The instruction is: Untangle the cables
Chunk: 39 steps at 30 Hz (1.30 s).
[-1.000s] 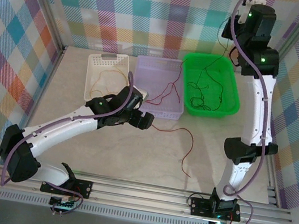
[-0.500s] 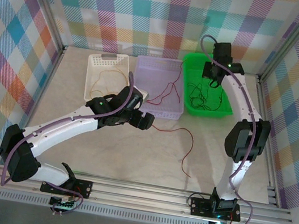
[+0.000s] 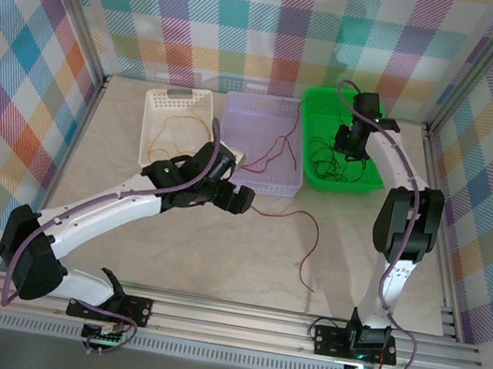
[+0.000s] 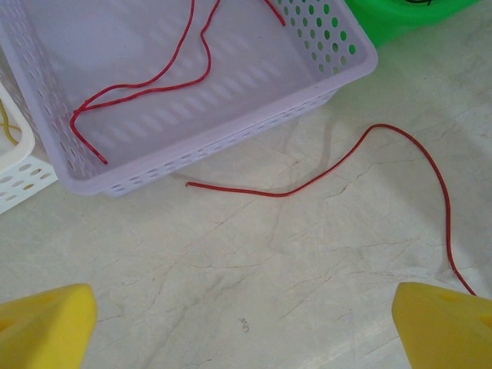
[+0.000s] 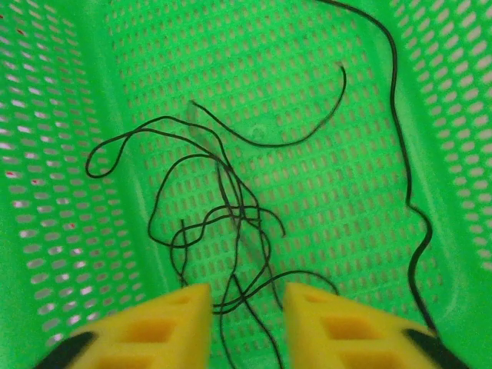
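Sorting was judged nearly done: a red cable [image 4: 154, 81] lay inside the purple basket [image 4: 231, 146], and black cables [image 5: 231, 207] in the green basket [image 5: 46, 192] to its right. A loose red cable [image 4: 330, 173] was left on the tabletop [image 4: 231, 269] before it. The knotting of the black cables was shown plainly from the right wrist, beneath the right end effector [image 5: 246, 307], which was parted slightly; the left end effector [image 4: 246, 323] was spread wide.

Black cables [image 5: 233, 209] — tangle in green basket [image 5: 61, 154]; fingers [image 5: 157, 323] near
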Tool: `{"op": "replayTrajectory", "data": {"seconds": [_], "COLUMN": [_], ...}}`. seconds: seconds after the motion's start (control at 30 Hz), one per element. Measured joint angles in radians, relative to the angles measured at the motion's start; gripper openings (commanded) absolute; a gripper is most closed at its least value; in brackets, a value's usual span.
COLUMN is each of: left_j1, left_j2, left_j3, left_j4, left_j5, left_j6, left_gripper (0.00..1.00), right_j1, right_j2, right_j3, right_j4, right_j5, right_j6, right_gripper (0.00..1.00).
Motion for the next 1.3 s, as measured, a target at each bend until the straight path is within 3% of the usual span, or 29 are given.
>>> {"op": "replayTrajectory", "data": {"seconds": [0.13, 0.3, 0.47, 0.57, 0.77, 0.97, 1.3], "left_j1": [0.000, -0.018, -0.101, -0.168, -0.258, -0.354, -0.385], "left_j2": [0.015, 0.080, 0.242, 0.345, 0.499, 0.713, 0.922], "left_j3": [0.000, 0.020, 0.138, 0.227, 0.391, 0.587, 0.746], "left_j4": [0.000, -0.018, -0.084, -0.137, -0.218, -0.275, -0.346], "left_j5": [0.005, 0.007, -0.015, -0.039, -0.028, -0.037, -0.041], "left_j6": [0.000, -0.006, -0.047, -0.072, -0.139, -0.173, -0.212], "left_gripper": [0.98, 0.98, 1.00, 1.00, 1.00, 0.99, 0.90], "right_j1": [0.000, 0.010, 0.038, 0.052, 0.053, 0.053, 0.053], "right_j2": [-0.046, -0.201, -0.476, -0.616, -0.801, -1.005, -1.241], "right_j3": [0.000, -0.016, -0.177, -0.310, -0.522, -0.613, -0.648], "right_j4": [-0.013, -0.015, 0.035, 0.063, 0.076, 0.059, 0.018], "right_j5": [-0.016, -0.022, -0.026, -0.029, -0.024, 0.013, 0.043], "right_j6": [-0.002, -0.005, -0.006, -0.006, -0.024, -0.028, -0.027], "right_gripper": [0.65, 0.74, 0.83, 1.00, 1.00, 1.00, 1.00]}}
